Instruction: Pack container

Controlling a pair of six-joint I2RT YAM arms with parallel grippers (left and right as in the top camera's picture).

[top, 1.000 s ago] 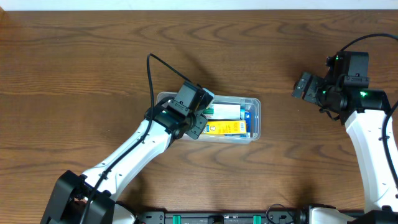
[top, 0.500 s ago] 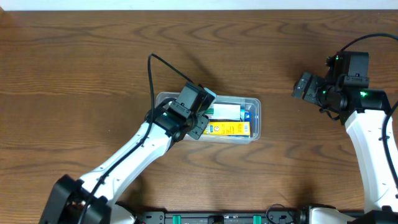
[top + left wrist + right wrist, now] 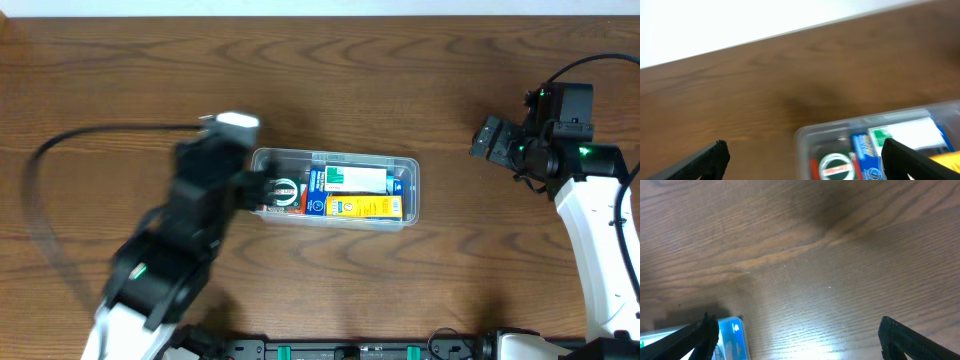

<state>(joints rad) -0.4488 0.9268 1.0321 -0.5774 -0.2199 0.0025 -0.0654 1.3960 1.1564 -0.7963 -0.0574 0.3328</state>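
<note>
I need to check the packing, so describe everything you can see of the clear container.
The container is a clear plastic rectangular tub with rounded corners and a rim, lidless, lying flat on the wooden table. Inside lie a white-and-green box, a yellow box, a blue box and a round red-and-white item. The open left gripper is blurred by its left end, not holding it.
</note>
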